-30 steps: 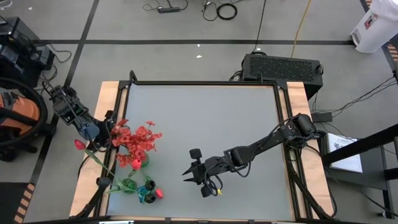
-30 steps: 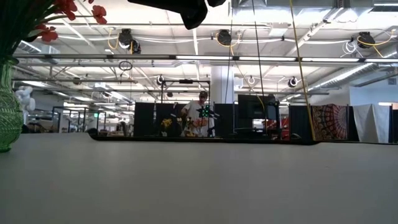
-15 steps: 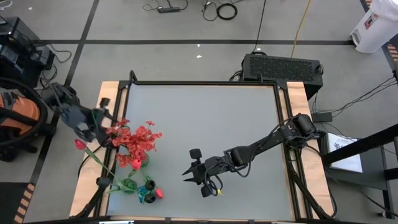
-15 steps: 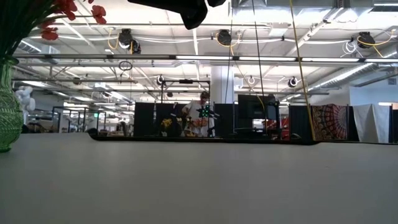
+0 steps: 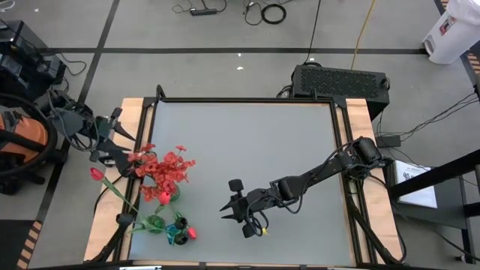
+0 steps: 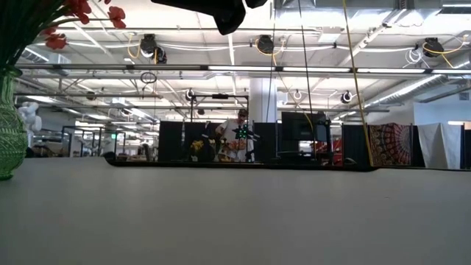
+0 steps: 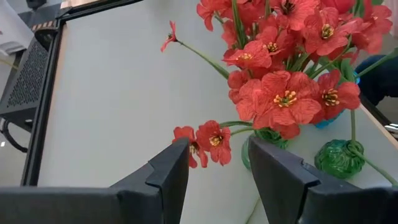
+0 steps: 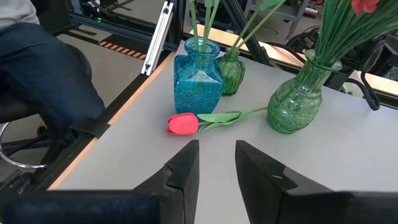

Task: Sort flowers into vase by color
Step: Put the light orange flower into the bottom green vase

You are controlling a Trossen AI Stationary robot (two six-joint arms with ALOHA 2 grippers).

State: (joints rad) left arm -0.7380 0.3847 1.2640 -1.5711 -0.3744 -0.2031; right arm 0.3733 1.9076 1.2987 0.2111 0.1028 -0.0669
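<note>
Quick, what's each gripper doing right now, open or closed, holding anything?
Left gripper: open, empty, off the table's left edge beside the red flowers.
Right gripper: open, empty, facing the fallen tulip.

1. The desk (image 5: 247, 150) has a plain grey top in a dark frame, with bare wooden strips along its left and right sides.
2. Three glass vases stand grouped near its front-left corner — a large green vase (image 8: 297, 102), a blue vase (image 8: 198, 84) and a small green vase (image 8: 231, 73) just behind the blue one.
3. A red-pink tulip (image 8: 184, 124) lies flat on the top just in front of the blue vase, its stem (green, with a leaf) reaching toward the large green vase.
4. The low view shows the large green vase at the far left edge — the grey surface beside it is bare.
</note>
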